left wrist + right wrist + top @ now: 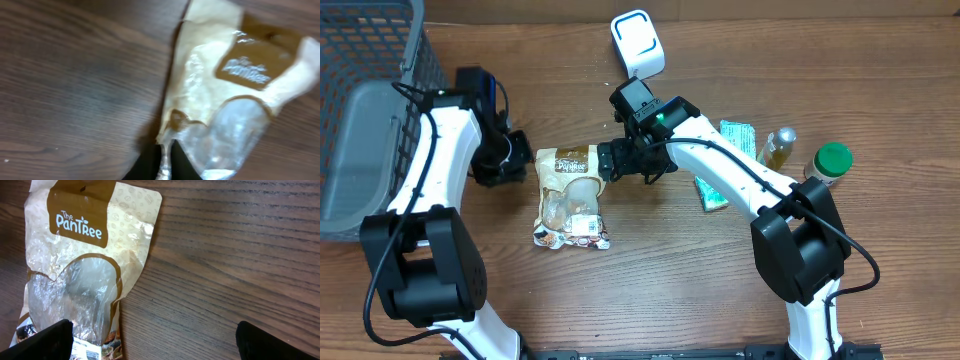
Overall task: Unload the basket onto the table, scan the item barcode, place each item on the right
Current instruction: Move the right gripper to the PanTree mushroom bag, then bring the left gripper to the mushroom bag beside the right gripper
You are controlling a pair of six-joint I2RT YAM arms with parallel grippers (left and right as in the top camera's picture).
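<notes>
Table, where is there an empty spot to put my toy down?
The table is bare right of the white scanner, beyond the bottle and green-lidded jar, and in front of the snack bag between the two arms. It is crowded mid-table, with the left gripper and right gripper at the bag.

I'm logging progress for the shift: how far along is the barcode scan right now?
Done: the left gripper pinches one edge of the snack bag, which lies flat on the table. In hand: the right gripper, open, hovers by the bag's opposite edge. Left: lifting the bag and showing its white label to the white scanner-like device, which sits apart from it.
</notes>
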